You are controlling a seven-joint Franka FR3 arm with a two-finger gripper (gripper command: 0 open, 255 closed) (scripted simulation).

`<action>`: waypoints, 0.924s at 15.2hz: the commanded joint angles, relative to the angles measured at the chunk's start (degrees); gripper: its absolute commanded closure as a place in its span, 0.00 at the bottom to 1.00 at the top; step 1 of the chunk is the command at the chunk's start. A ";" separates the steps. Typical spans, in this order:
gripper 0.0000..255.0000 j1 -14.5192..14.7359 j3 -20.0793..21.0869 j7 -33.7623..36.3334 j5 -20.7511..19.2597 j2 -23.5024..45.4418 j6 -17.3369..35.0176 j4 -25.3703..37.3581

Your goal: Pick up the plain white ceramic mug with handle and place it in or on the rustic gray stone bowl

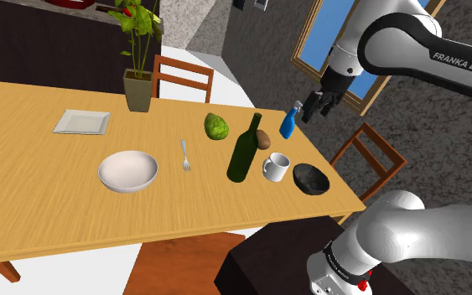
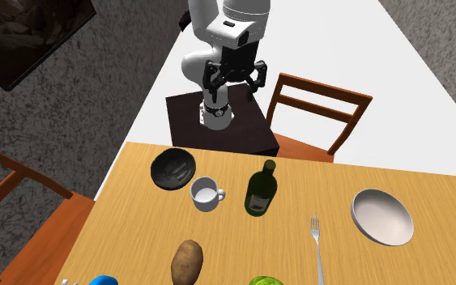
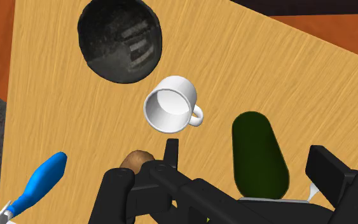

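1. your gripper (image 2: 235,79) hangs in the air above the near end of the table (image 1: 33,209), well apart from every thing on it. its two black fingers (image 3: 171,151) stand wide apart and hold nothing.
2. in the shoulder view you see the gripper high at the right, just beside the blue spray bottle (image 1: 290,121) in the picture, but clearly higher than it.
3. you find the white mug (image 3: 170,105) upright on the table, its mouth up and nothing inside. it stands between the dark grey bowl (image 3: 120,39) and the dark green bottle (image 3: 257,153), and its handle points to the bottle.
4. the mug is near the dark grey bowl but does not touch it. this bowl sits close to the table's corner, on the side of the robot's stand (image 2: 222,121).
5. the wrist view looks down on the mug from above, and the mug lies ahead of the open fingers, not between them.
6. a brown potato (image 2: 187,261) lies beyond the mug and the bottle, as seen from the stand.
7. farther along the table you have a fork (image 2: 317,243) and a pale bowl (image 2: 382,216), both well apart from the mug.
8. at the far end, in the shoulder view, stand a potted plant (image 1: 138,88), a square plate (image 1: 82,122) and a green fruit (image 1: 216,126).
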 commanded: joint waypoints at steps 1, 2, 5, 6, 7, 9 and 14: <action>0.00 0.00 0.00 0.00 0.00 0.00 0.00 0.00; 0.00 -0.15 -0.99 -0.93 -0.32 0.24 1.74 -1.43; 0.00 -0.64 -4.02 -3.72 -1.29 1.52 7.09 -5.29; 0.00 -0.83 -5.04 -4.66 -1.61 2.15 8.91 -6.42; 0.00 -1.03 -6.05 -5.61 -1.92 2.89 10.76 -7.48; 0.00 -1.40 -8.12 -7.53 -2.51 4.68 14.52 -9.36; 0.00 -2.11 -13.37 -12.58 -3.53 11.05 24.23 -12.59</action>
